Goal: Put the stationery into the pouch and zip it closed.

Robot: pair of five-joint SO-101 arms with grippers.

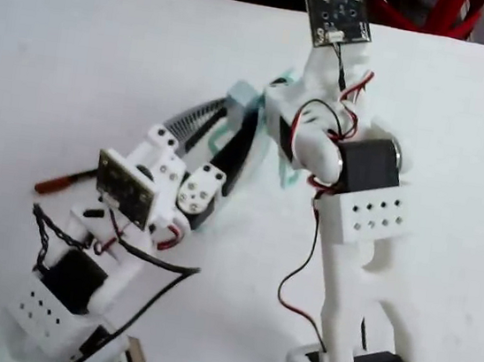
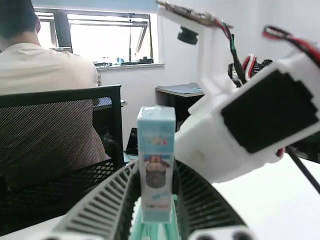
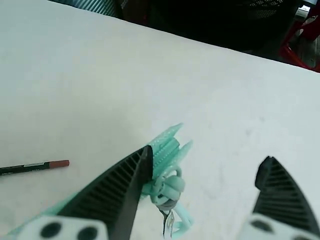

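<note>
Eraser (image 2: pixel 156 145), long axis upright, clamped in left gripper (image 2: pixel 156 175) just over mint pouch (image 3: pixel 167 155). Right gripper (image 3: pixel 207 156) spread wide, empty, above pouch's zipper end.

The white table (image 1: pixel 62 59) is very bright. Strong daylight glares through the window (image 2: pixel 105 37). Shadows on the table seem soft and faint.

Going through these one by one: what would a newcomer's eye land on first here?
The left gripper pinches a small pale-blue rectangular box upright, close beside the white right arm. Under the open right gripper lies the bunched end of the mint-green fabric pouch with its zip pull. A dark pencil with a red tip lies apart from it on the white table.
</note>
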